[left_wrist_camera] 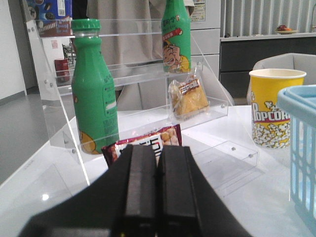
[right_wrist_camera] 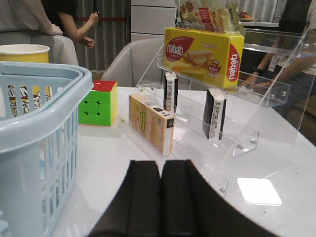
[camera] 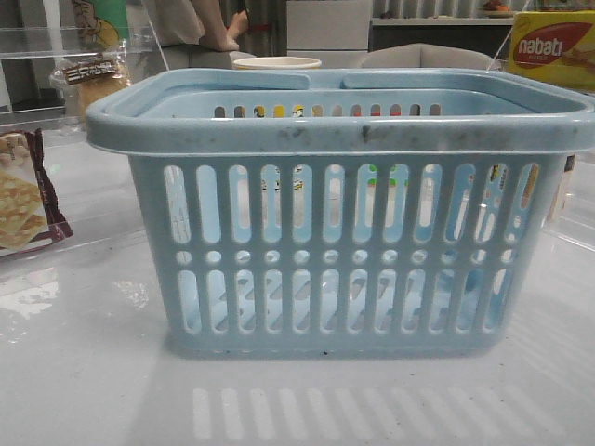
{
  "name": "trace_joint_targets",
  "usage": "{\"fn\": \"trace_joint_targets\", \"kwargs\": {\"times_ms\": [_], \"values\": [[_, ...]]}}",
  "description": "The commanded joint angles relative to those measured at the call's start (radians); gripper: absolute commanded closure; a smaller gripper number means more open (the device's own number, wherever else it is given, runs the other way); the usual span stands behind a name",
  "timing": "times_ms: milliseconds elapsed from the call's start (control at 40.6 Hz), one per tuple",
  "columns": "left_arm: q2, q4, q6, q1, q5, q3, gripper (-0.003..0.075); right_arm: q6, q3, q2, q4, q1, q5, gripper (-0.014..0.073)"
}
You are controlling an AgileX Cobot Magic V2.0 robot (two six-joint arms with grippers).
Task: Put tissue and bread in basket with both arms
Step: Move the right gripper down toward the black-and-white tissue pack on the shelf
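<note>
Claws [left_wrist_camera: 157, 197] [right_wrist_camera: 161, 197] closed over glossy white table [camera: 84, 372]

The basket [camera: 344, 251] stands open-topped mid-table. A green bottle [left_wrist_camera: 94, 89] and cracker packet [left_wrist_camera: 148, 143] crowd the way to the bread [left_wrist_camera: 187, 96]; clear shelf walls [right_wrist_camera: 237, 133] flank the tissue [right_wrist_camera: 215, 113].

The light-blue basket [camera: 344, 242] stands upright mid-table, handles folded down. The bread [left_wrist_camera: 188, 96] — golden, clear-wrapped — leans on a clear shelf. The tissue [right_wrist_camera: 214, 113] — a dark, slim pack — stands upright on another shelf.
</note>
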Motion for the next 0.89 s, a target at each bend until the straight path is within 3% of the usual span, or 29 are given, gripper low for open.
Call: {"fn": "trace_joint_targets", "kwargs": {"times_ms": [0, 444, 690, 863], "values": [[-0.013, -0.002, -0.009, -0.003, -0.038, -0.122, 0.063, -0.004, -0.132, -0.014, -0.006, -0.004, -0.028, 0.0538], [0.312, -0.01, -0.009, -0.003, 0.466, -0.692, 0.0629, -0.005, -0.627, 0.294, -0.006, -0.004, 0.415, 0.0538], [0.478, -0.01, -0.009, -0.003, 0.621, -0.737, 0.0629, -0.005, -0.666, 0.458, -0.006, -0.004, 0.569, 0.0538], [0.546, -0.04, -0.009, -0.003, 0.639, -0.713, 0.0629, -0.005, -0.666, 0.542, -0.006, -0.004, 0.622, 0.0538]]}}
